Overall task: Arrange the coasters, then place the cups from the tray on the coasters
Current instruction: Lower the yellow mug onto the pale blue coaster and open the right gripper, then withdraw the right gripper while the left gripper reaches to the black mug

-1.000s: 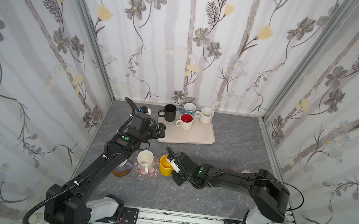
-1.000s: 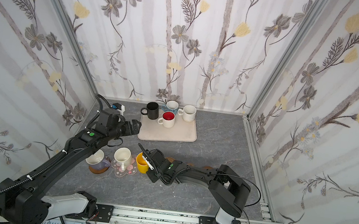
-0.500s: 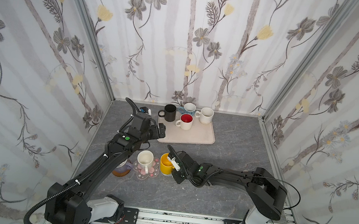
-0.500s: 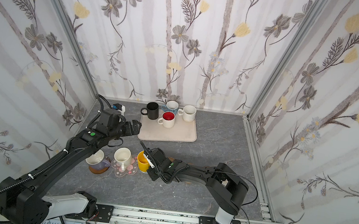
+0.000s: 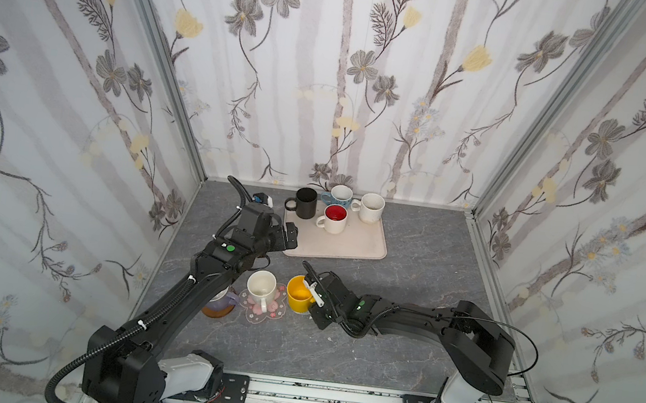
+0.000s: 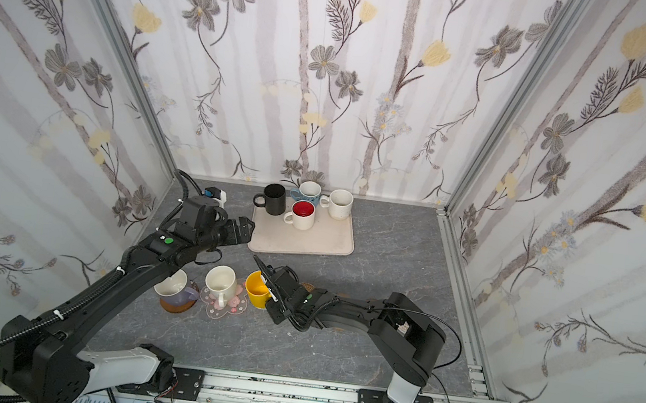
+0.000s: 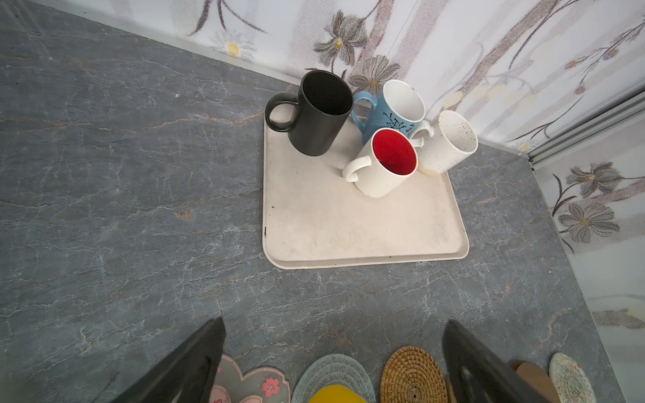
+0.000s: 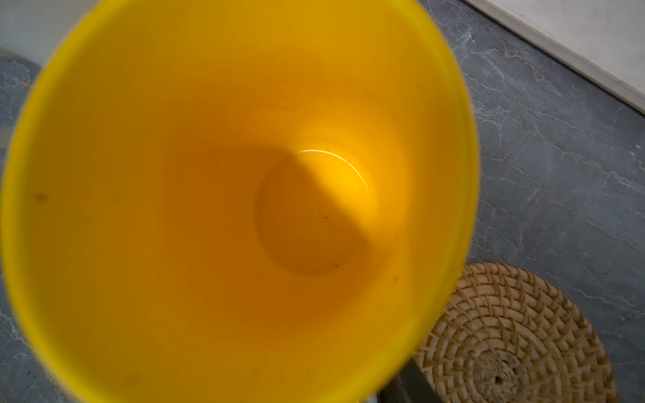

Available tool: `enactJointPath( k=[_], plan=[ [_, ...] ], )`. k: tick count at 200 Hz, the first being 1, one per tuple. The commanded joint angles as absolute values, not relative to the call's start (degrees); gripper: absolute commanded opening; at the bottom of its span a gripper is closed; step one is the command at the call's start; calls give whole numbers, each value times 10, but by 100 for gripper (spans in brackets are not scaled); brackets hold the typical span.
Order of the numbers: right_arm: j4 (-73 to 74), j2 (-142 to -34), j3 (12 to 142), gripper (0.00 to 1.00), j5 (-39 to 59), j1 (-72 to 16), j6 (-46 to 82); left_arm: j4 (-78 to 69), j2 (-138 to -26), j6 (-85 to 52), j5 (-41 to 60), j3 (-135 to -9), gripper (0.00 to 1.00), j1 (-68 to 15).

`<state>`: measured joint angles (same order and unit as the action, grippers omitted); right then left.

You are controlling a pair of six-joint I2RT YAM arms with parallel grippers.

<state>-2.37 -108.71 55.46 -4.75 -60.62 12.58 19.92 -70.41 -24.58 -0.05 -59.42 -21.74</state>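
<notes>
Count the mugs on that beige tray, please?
4, grouped on the tray, far end: black mug leftmost, blue patterned mug behind, red-lined white mug in front, speckled white mug rightmost.

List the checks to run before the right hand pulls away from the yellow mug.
1. The yellow mug stands upright on the grey-blue coaster: ok.
2. The right hand has let go of it: cannot tell; the fingers are outside the mug, at its handle side, in both top views.
3. The left hand is open and empty: ok.
4. The black mug, blue mug, red-lined mug and speckled mug stand upright on the tray: ok.
5. The rattan coaster is bare for a mug: ok.
</notes>
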Motion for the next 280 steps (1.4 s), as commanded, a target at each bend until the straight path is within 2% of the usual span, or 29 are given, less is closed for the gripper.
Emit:
enactJointPath(
  k=[1,38,84,125,139,168,174,225,280],
  plan=[
    [4,-1083,551,46,-63,-607,133,185,-708,-243,-14,-592,100,-216],
    [12,-1049,535,57,-68,-607,133,186,-718,-235,-24,-592,100,-216],
    [21,-982,505,65,-77,-598,126,185,-752,-231,-16,-602,100,-190],
    [40,-896,471,86,-59,-558,127,185,-804,-244,1,-631,100,-158],
    [49,-869,462,91,-48,-541,124,186,-824,-245,8,-651,100,-146],
    [54,-829,454,95,-28,-508,116,186,-865,-247,18,-687,99,-115],
    [55,-822,453,99,-23,-501,116,186,-877,-246,15,-695,98,-111],
    [77,-777,436,100,15,-434,116,194,-1004,-243,-1,-815,97,-105],
    [122,-767,400,100,50,-401,132,245,-1170,-247,-18,-1006,89,-99]
  ],
)
